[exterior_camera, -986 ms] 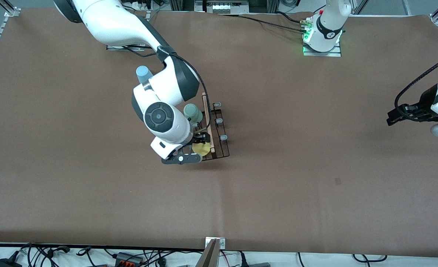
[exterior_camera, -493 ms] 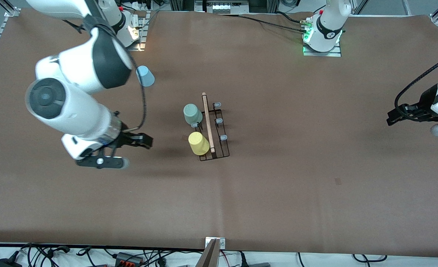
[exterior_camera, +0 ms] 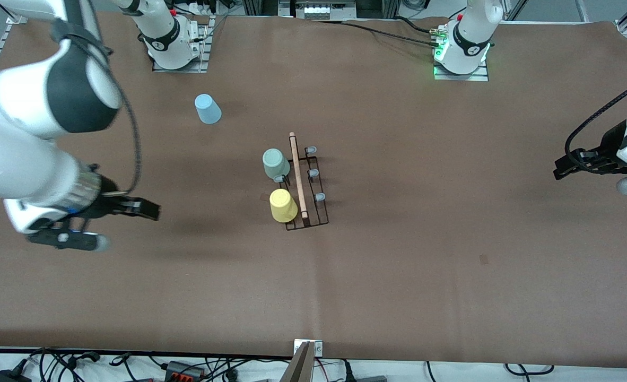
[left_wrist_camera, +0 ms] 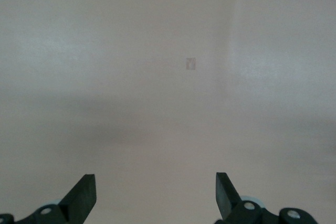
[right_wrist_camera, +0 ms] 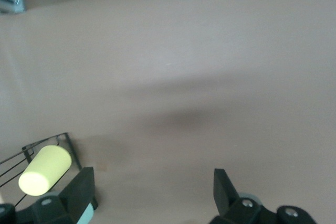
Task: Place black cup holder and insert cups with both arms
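Note:
The black cup holder (exterior_camera: 298,180) stands upright mid-table, its wooden handle on top. A mint-green cup (exterior_camera: 273,163) and a yellow cup (exterior_camera: 283,205) sit on pegs on the side toward the right arm's end. The yellow cup (right_wrist_camera: 44,170) and a corner of the rack (right_wrist_camera: 31,153) also show in the right wrist view. A light blue cup (exterior_camera: 207,109) stands upside down on the table near the right arm's base. My right gripper (exterior_camera: 151,210) (right_wrist_camera: 152,182) is open and empty, well away from the rack. My left gripper (exterior_camera: 562,165) (left_wrist_camera: 155,187) is open and empty, waiting at its end.
Three pegs with pale tips (exterior_camera: 313,173) on the rack's side toward the left arm's end are bare. A small dark mark (exterior_camera: 484,259) (left_wrist_camera: 190,63) is on the brown table cover. Cables lie along the table's near edge (exterior_camera: 175,366).
My right gripper let go of the yellow cup on the rack and has drawn back toward the right arm's end of the table. The left arm has not moved.

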{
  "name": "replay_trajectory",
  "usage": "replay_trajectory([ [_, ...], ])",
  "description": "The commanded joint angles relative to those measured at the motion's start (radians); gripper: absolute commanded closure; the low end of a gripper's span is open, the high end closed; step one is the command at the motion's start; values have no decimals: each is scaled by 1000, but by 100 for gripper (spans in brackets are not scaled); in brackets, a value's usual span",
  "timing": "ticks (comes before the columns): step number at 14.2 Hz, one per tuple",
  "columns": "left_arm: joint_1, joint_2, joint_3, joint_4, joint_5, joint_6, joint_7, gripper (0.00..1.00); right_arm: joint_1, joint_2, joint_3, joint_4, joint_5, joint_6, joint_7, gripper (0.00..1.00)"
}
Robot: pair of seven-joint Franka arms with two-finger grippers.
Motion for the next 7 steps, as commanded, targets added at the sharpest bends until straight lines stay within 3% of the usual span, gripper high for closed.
replay_trajectory([
  [1, 11, -6, -10, 11, -15, -19, 6, 0, -112, -145, 20, -167, -4, 16, -55, 0],
  [5, 13, -6, -10, 11, -15, -23, 6, 0, -236, -279, 22, -363, -9, 90, -240, 0],
  [7, 13, -6, -10, 11, -15, -23, 6, 0, -237, -301, 16, -382, -36, 92, -296, 0],
])
